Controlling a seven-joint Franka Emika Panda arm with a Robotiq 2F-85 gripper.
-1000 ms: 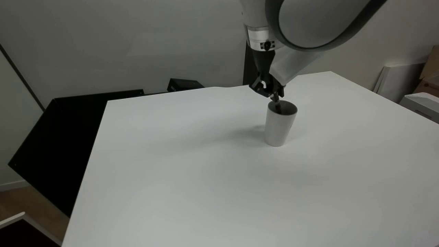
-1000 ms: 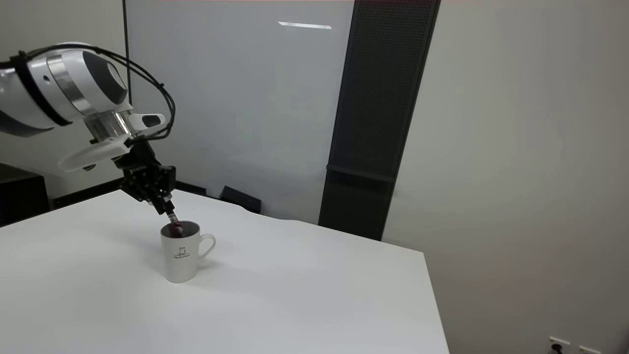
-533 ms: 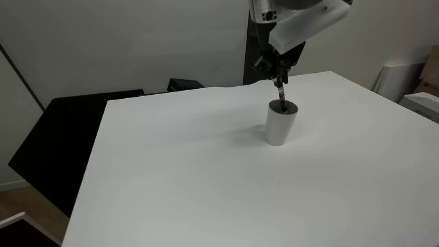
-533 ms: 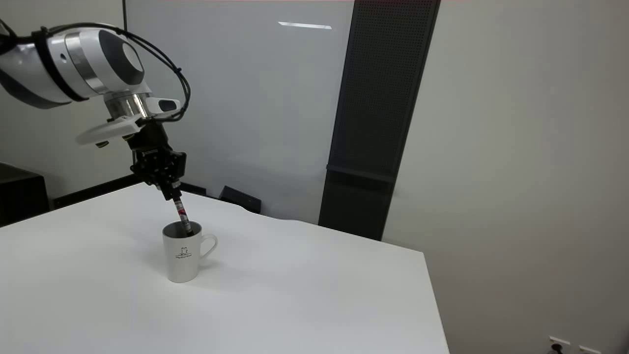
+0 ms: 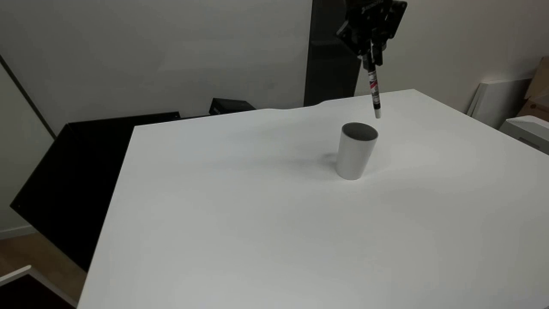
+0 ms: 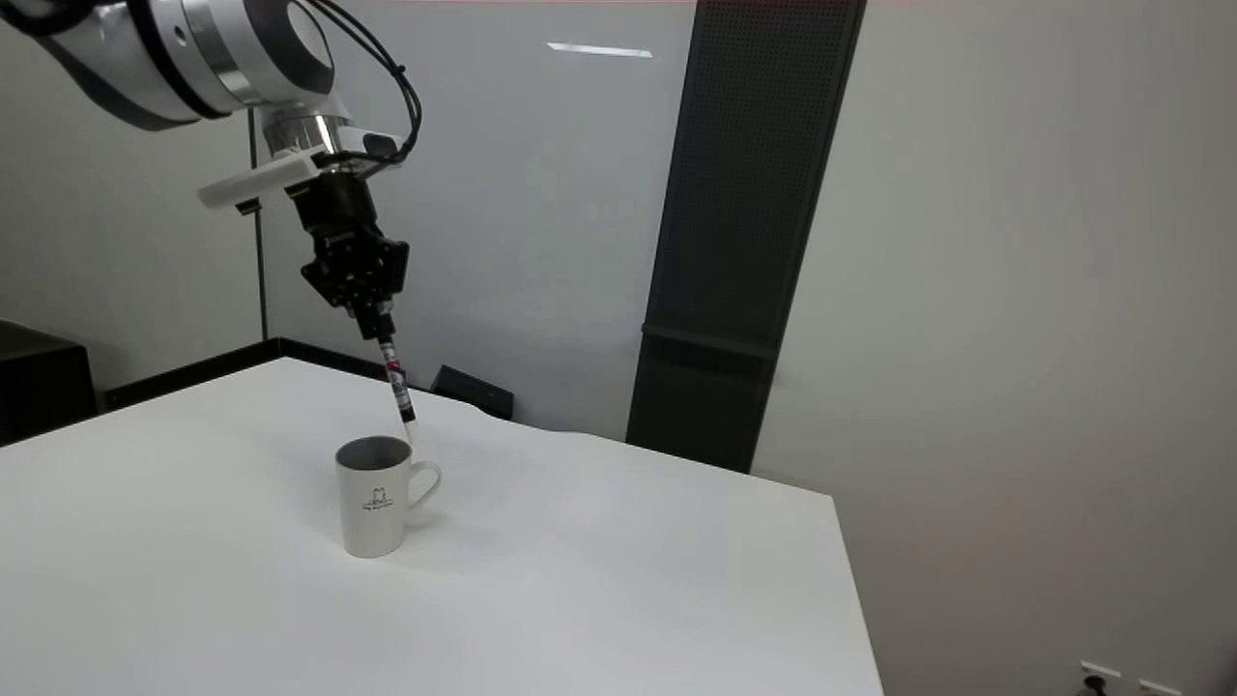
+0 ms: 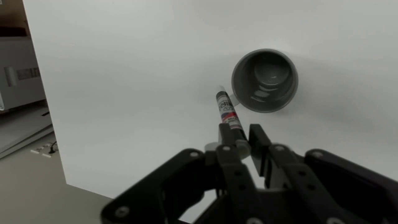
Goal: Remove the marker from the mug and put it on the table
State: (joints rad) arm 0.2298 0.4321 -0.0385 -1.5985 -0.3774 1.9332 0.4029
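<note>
I'd worry the marker [image 5: 374, 90] could clip the nearby mug [image 5: 355, 154] if lowered here; gripped only near its top, it might also twist on meeting the worktop [image 5: 240, 210]. The tool [image 5: 372, 65] has it pinched; it slants down beneath, upper right of the frame in an exterior view, out of the mug.

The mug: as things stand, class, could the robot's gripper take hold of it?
Probably not: the gripper is closed on the marker, so it looks occupied. The mug stands upright and uncovered on the table, so putting the marker down first would likely free the way.
</note>
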